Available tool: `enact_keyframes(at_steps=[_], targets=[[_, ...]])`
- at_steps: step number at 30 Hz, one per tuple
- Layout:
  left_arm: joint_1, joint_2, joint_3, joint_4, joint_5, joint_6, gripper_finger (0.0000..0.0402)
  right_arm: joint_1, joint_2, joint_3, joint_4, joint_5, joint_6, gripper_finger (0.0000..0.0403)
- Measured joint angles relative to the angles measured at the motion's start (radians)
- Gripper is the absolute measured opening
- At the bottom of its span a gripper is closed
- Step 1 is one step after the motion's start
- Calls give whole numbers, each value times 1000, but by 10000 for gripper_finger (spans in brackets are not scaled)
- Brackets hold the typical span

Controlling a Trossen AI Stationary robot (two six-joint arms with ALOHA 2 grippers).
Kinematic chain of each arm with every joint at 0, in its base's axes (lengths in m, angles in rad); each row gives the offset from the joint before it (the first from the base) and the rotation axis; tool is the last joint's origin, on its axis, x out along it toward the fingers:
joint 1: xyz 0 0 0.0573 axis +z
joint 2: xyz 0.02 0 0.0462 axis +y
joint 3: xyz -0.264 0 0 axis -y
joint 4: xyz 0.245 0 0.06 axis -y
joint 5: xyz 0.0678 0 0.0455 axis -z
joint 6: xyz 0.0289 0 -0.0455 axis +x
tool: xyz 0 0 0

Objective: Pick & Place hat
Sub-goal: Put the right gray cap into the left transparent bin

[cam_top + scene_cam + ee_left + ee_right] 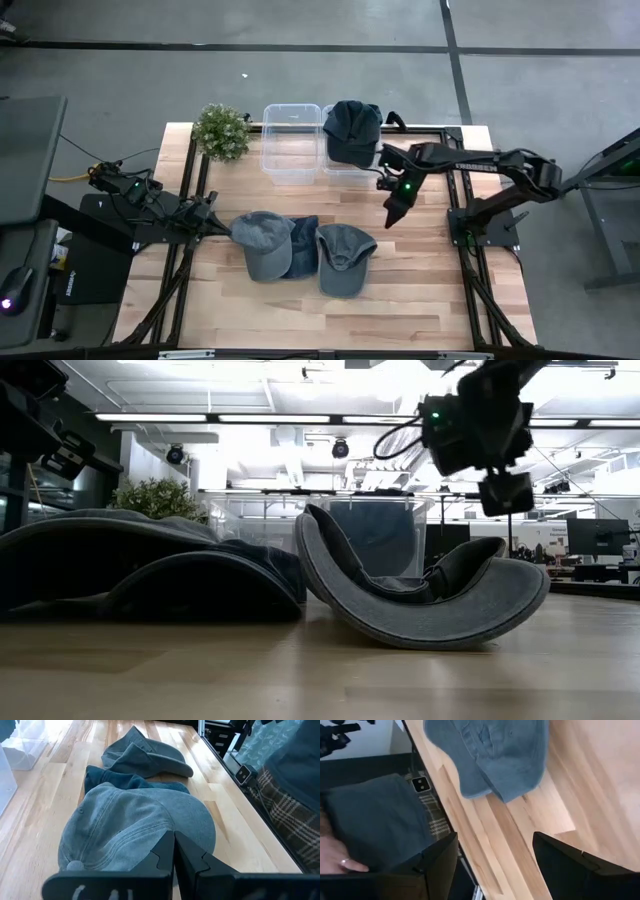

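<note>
Wood worktop: 3 caps mid – light cap, dark cap, upturned cap; 2 clear bins + plant at far edge.

Three caps lie bunched across the middle of the counter, overlapping, with bare wood open in front of them and to their right. At the far edge a potted plant, two clear bins and a dark cap crowd the way.
</note>
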Motion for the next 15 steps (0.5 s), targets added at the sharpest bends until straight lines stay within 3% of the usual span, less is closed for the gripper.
enact_keyframes(at_steps=[9, 15], targets=[[0, 0, 0, 0, 0, 0, 0, -4, -156, -190, 129, -48, 139, 252], [0, 0, 0, 1, 0, 0, 0, 26, -183, -258, 245, -57, 296, 252]])
